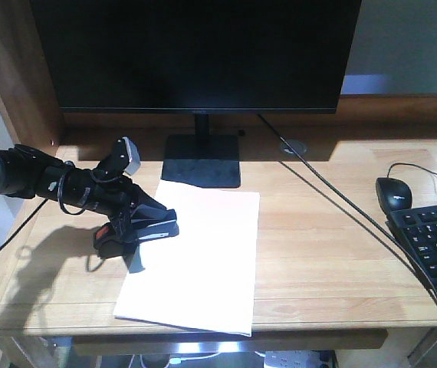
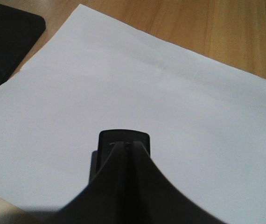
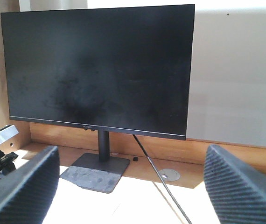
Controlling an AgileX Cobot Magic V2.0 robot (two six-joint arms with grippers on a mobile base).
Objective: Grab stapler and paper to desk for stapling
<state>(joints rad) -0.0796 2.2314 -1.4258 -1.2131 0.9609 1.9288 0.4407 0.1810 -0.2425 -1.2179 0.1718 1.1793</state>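
Observation:
The white paper (image 1: 199, 261) lies flat on the light-wood desk (image 1: 318, 245), in front of the monitor stand. My left gripper (image 1: 151, 222) comes in from the left and is shut on the black stapler (image 1: 130, 234), whose orange-red patch shows at its left end. The stapler sits at the paper's left edge; I cannot tell whether it rests on the sheet or hangs just above it. In the left wrist view, the left gripper (image 2: 126, 145) has its fingers pressed together on the stapler (image 2: 123, 136), with paper (image 2: 147, 88) beneath. My right gripper (image 3: 133, 196) stands open and empty, facing the monitor.
A black monitor (image 1: 195, 54) on a square base (image 1: 202, 161) stands at the back. A cable (image 1: 333, 199) runs diagonally across the desk's right half. A black mouse (image 1: 393, 192) and keyboard (image 1: 433, 241) lie at the right edge.

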